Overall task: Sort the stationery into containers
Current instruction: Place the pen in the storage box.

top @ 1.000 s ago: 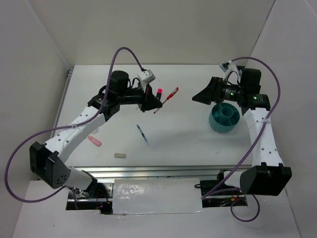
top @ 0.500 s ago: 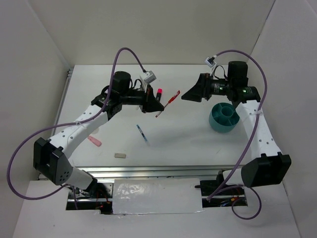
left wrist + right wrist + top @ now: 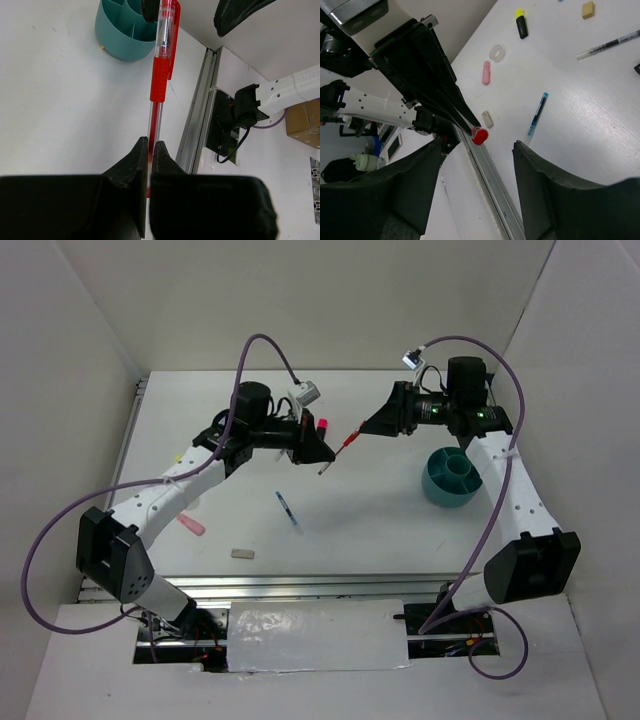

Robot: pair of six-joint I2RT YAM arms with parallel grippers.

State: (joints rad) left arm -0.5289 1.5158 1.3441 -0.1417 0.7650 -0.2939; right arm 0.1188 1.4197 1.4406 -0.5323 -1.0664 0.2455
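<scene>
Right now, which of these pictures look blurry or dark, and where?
Top external view: evenly lit and sharp, only faint shadows on the table. Left wrist view: the red pen is crisp, the left end effector featureless black. Right wrist view: the right end effector looms dark and soft-edged, the table beyond sharp.

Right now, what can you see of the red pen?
The red pen is slim and plastic, with a clear barrel showing red ink, a red rubbery grip sleeve and a red clipped cap. It is held in the air above the table. The left gripper is shut on its clear barrel end. The capped end points between the open fingers of the right gripper; whether they touch it is unclear.
</scene>
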